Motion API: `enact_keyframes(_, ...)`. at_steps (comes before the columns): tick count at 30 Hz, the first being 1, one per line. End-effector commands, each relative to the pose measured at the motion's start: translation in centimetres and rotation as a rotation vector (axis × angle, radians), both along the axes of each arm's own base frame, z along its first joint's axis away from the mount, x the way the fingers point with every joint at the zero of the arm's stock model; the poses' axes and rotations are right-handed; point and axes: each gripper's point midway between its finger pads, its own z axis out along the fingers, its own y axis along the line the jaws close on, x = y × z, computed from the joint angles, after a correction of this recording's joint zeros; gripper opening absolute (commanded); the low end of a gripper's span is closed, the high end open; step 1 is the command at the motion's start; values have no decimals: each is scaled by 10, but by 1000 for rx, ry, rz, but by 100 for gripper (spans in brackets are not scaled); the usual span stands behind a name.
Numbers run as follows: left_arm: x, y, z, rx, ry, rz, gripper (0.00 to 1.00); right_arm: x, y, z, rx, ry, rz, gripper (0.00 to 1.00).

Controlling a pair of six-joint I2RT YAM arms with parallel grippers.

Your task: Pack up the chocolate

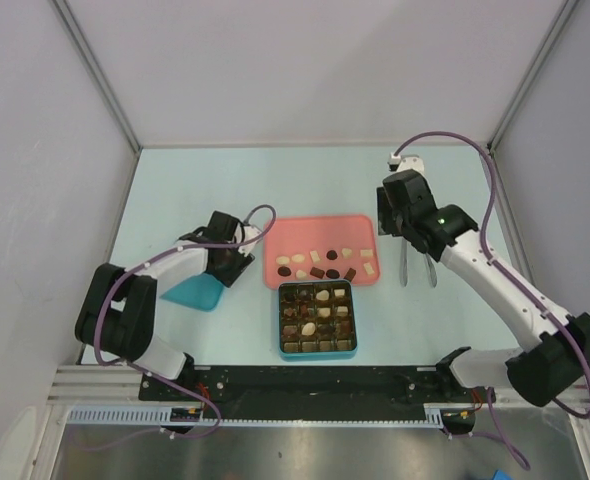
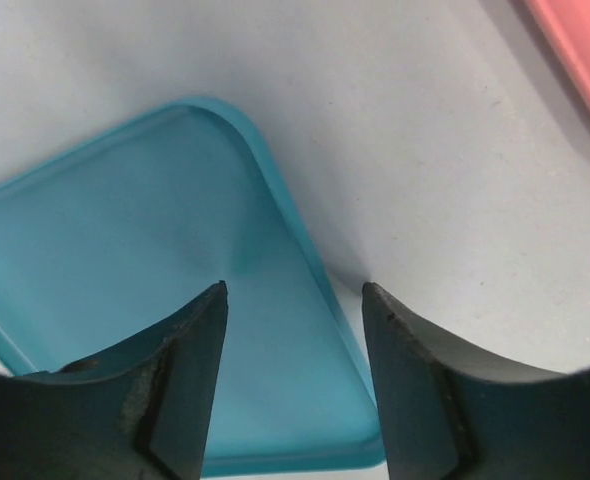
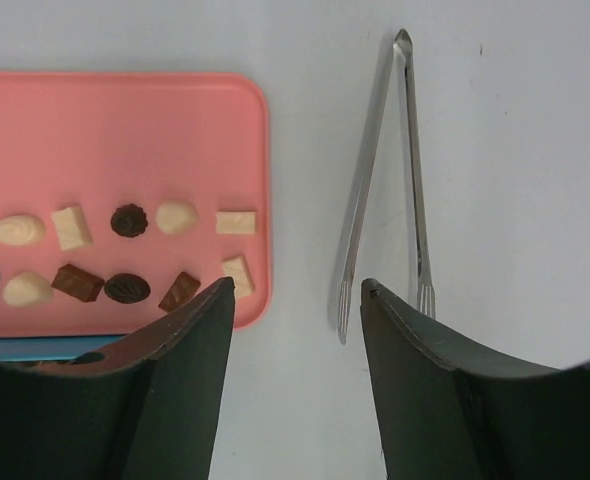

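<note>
Packing looks partly done: some small brown and cream chocolates (image 1: 322,295) sit in the teal square gridded box (image 1: 318,354), about a dozen lie on the pink rectangular tray (image 1: 320,230), and left gripper (image 2: 293,288) and right gripper (image 3: 297,283) hover with fingers spread, empty.

Pink tray (image 3: 125,120), teal lid (image 2: 125,250), silver tongs (image 3: 365,180), chocolate (image 3: 128,220) dark brown and cream (some reddish-brown), pale blue table (image 3: 515,150)

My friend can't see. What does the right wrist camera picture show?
Metal tongs lie on the pale table, just right of a pink tray holding small dark and white chocolates. The right claw is open at the bottom, holding nothing.
</note>
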Motion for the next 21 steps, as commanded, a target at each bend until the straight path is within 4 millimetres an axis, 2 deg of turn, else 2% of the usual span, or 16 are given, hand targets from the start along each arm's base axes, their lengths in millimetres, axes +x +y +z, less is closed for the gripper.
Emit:
enact_keyframes(1,-3,-14,-8,-46,48,-24,55,-13,-7,35,47,-105,-35,57)
enact_keyframes(7,-7,-22,-15,-85,95,-52,43,-28,-5,39,51,-99,-19,55)
enact_keyframes(12,-16,-17,-28,-123,171,-58,35,-34,-9,46,51,-117,-18,54)
enact_keyframes(15,-14,-9,-35,-137,203,-34,36,-37,-11,50,59,-129,-17,54)
enact_keyframes(21,-1,3,-29,-124,167,-3,42,-41,-11,50,61,-122,-10,53)
